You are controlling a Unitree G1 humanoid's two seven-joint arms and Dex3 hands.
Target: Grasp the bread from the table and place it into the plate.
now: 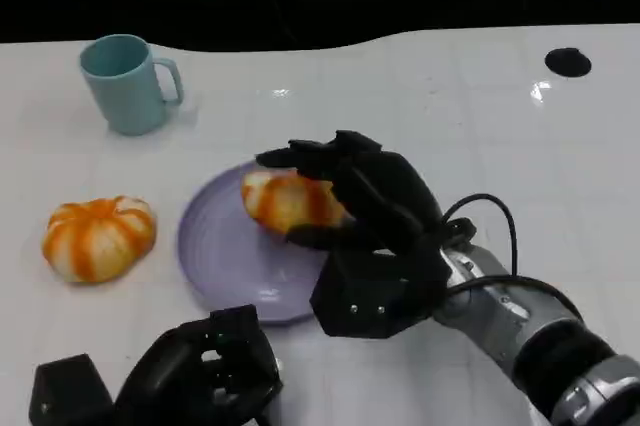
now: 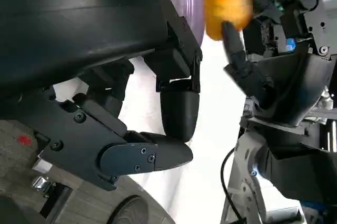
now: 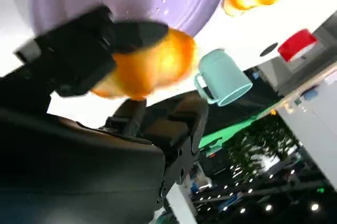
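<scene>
the right hand (image 1: 345,208), opening around the bread (image 1: 290,199), is over the plate (image 1: 215,261), so it looks like release is under way.

My right hand (image 1: 362,236) is matte black with a boxy, screw-dotted palm, joined to a ribbed silver forearm looped by a thin black cable, while my left hand (image 1: 205,371) is black too.

White table (image 1: 420,106): plate (image 1: 215,266), cup (image 1: 125,81), bread (image 1: 98,236)

Glossy plate (image 1: 215,256), matt black right hand (image 1: 375,236)
</scene>
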